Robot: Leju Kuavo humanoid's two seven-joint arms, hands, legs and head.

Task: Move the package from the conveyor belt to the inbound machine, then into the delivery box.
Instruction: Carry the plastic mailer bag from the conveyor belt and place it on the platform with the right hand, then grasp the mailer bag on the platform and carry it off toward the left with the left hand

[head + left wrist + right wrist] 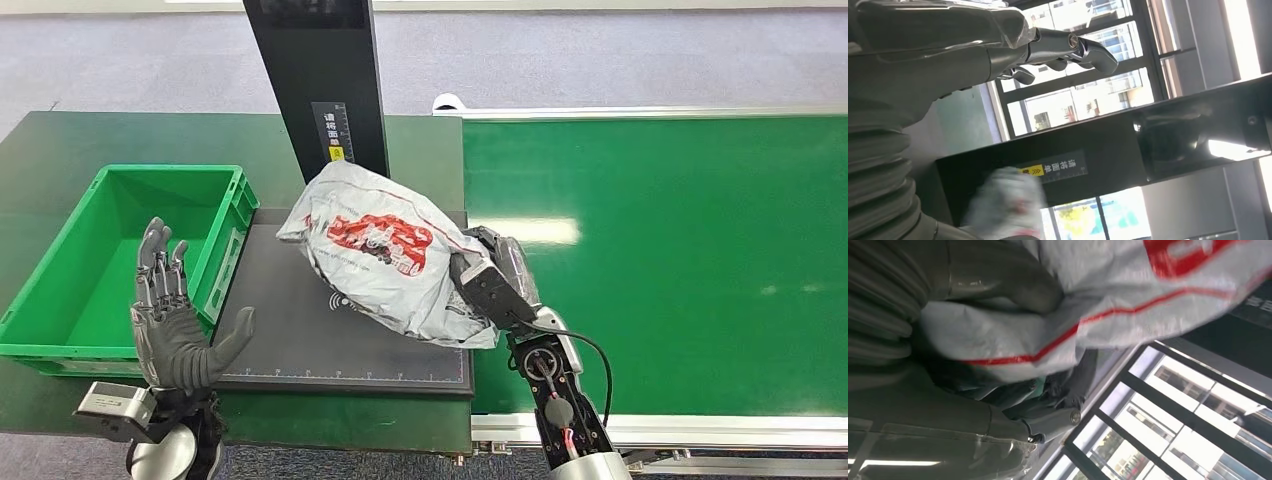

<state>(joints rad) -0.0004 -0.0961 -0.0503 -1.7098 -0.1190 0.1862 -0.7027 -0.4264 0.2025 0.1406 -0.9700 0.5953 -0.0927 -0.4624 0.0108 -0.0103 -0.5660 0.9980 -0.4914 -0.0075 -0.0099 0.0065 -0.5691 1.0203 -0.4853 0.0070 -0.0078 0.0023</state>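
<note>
**Inspector:** Head view first. What is the setting?

**Recorder:** A grey floor lies behind a dark green table. On the table stand a green delivery box to the left and the inbound machine's dark grey scanning plate at the middle, with its black upright post rising behind. A green conveyor belt runs along the right side.

**Inspector:** The package?

**Recorder:** The package, a crumpled white bag with red print, is over the plate, near its right edge, in front of the post. Whether it rests on the plate or is lifted off it, I cannot tell. The right hand grasps its right end.

**Inspector:** The left hand?

**Recorder:** The left hand is released, fingers straight and spread, thumb out, holding nothing. It stands upright at the near corner of the delivery box, well apart from the package.

**Inspector:** Left wrist view.

**Recorder:** The left hand's fingers are extended with nothing in them. Beyond are the black post with a yellow-and-white label, a blurred package, and windows.

**Inspector:** Right wrist view.

**Recorder:** The package lies against the right hand, the thumb pressed on the white wrapping with its red stripe. Window frames show beyond.
</note>
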